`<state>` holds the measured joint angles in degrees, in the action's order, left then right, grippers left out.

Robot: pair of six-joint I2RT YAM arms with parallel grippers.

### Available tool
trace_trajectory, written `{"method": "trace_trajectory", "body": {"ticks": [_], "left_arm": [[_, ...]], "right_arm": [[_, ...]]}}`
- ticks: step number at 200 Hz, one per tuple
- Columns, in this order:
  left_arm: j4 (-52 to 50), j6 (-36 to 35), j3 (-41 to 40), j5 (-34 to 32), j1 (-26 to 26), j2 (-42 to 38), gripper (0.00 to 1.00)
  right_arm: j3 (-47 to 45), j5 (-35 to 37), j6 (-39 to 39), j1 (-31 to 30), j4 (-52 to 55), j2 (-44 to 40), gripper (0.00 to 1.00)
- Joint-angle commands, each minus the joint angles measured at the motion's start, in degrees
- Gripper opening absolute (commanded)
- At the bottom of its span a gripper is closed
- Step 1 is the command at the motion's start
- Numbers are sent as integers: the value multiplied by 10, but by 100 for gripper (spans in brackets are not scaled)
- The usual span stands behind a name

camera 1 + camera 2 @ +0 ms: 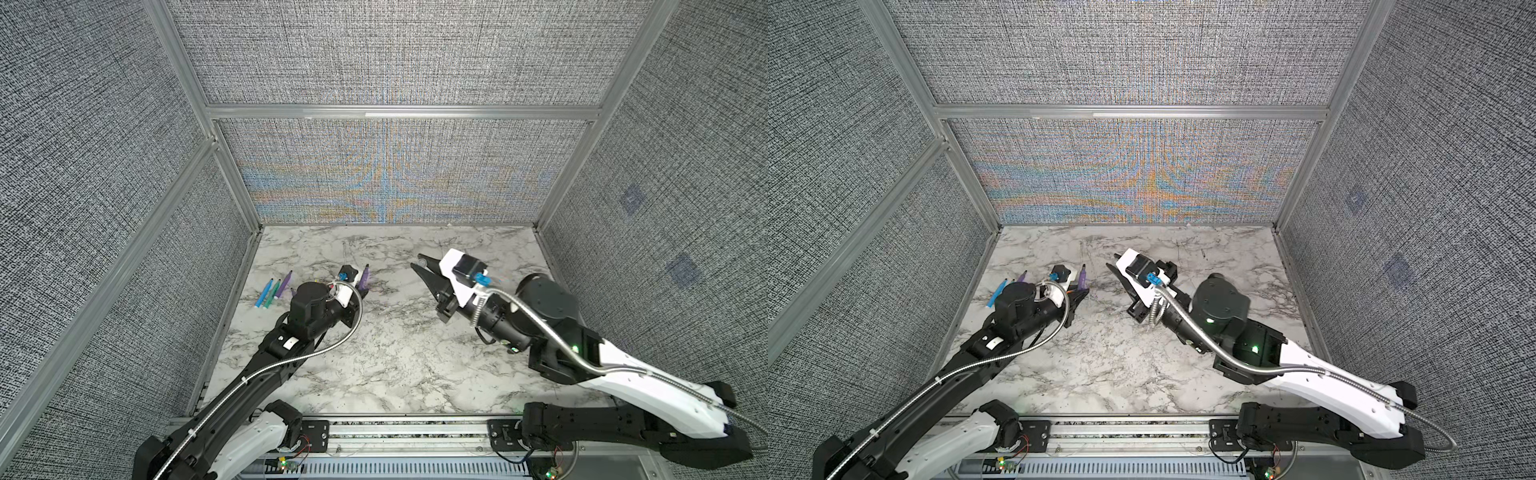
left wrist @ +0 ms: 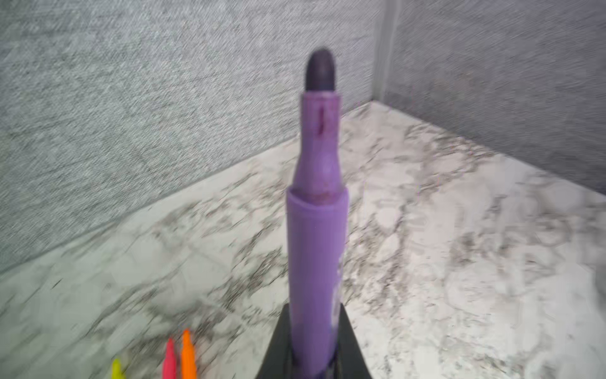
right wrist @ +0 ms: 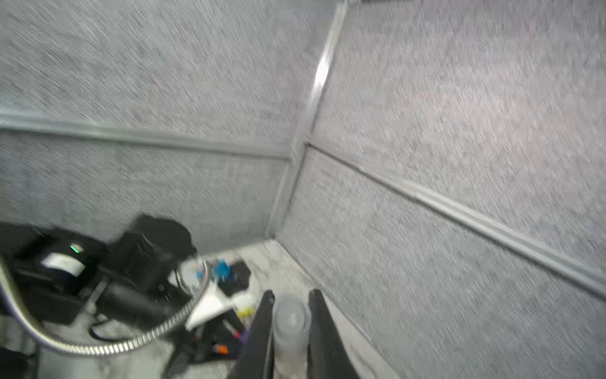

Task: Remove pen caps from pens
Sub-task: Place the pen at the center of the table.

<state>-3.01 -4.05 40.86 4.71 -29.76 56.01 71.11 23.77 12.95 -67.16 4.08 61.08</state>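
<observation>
The left gripper (image 2: pixel 313 341) pinches the purple pen (image 2: pixel 316 249) by its barrel, its bare dark tip jutting beyond the jaws. The right gripper (image 3: pixel 291 295) clamps a clear pen cap (image 3: pixel 290 328) between its fingers, well apart from that tip.

My left end effector (image 2: pixel 314 311) grips the purple pen (image 2: pixel 314 236): uncapped, dark tip bare. The clear cap (image 3: pixel 290 323) is pinched in my right end effector (image 3: pixel 292 293). A blue pen (image 1: pixel 262 296), teal pen (image 1: pixel 272 292) and second purple pen (image 1: pixel 285 281) lie side by side on the surface (image 1: pixel 395 353).
</observation>
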Motion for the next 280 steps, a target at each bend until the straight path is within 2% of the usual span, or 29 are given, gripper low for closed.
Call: {"method": "trace_trajectory", "body": {"ticks": [1,23,40,51,68,89,109,184,280], "left_arm": [[-103,16,24,-117,16,41,0],[-126,14,52,-118,33,92,0],[-185,8,104,-143,35,165,0],[-218,10,135,-161,36,216,0],[-232,7,162,-155,37,277,0],[-250,6,186,-167,37,327,0],[-266,3,202,-173,37,362,0],[-278,6,222,-172,38,437,5],[-278,10,226,-157,38,472,30]], "right_arm": [[-69,108,-82,41,127,-23,0],[-147,35,-148,114,141,-64,0],[-180,4,-173,149,133,-81,0],[-191,-8,-179,163,127,-82,0],[-195,-27,-183,179,118,-78,0],[-208,-36,-190,192,123,-68,0],[-229,-15,-198,198,120,-62,0],[-232,-32,-203,217,127,-36,0],[-231,-7,-203,220,137,-26,0]]}}
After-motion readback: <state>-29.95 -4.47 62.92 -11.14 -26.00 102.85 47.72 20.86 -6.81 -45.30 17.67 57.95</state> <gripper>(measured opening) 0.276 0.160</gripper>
